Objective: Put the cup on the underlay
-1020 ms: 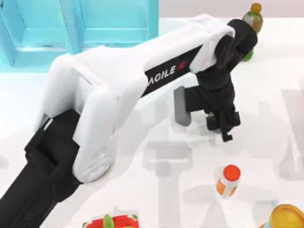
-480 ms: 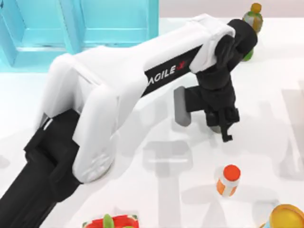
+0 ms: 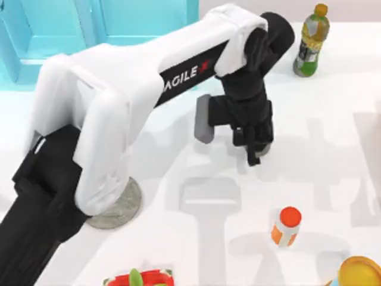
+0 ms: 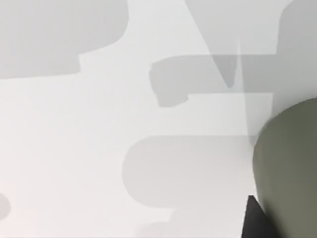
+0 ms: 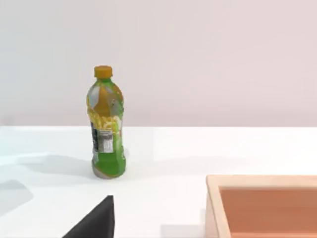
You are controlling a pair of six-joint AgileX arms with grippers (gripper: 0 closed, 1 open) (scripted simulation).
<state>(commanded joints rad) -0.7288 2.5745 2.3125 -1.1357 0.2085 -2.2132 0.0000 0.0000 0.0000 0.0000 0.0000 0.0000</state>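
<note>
My left arm reaches across the middle of the table in the top view. Its gripper [image 3: 255,152] points down and is shut on the cup [image 3: 265,149], a dark grey-olive tumbler mostly hidden under the fingers. In the left wrist view the cup [image 4: 290,168] looms large beside one dark finger [image 4: 251,220], with the white table far below. The underlay [image 3: 119,208], a mottled grey disc, lies at the left, half covered by the arm's white link. A dark wedge of my right gripper [image 5: 94,223] shows in the right wrist view.
A green bottle [image 3: 309,42] stands at the back right, also seen as the green bottle [image 5: 105,129] beside a wooden box [image 5: 262,198]. An orange-capped small bottle [image 3: 286,226], a yellow round object [image 3: 360,273], a red object [image 3: 140,278] and a teal cabinet [image 3: 89,30] ring the table.
My left arm has swung left and toward the back with the cup in its gripper. That move uncovered the underlay and the green bottle.
</note>
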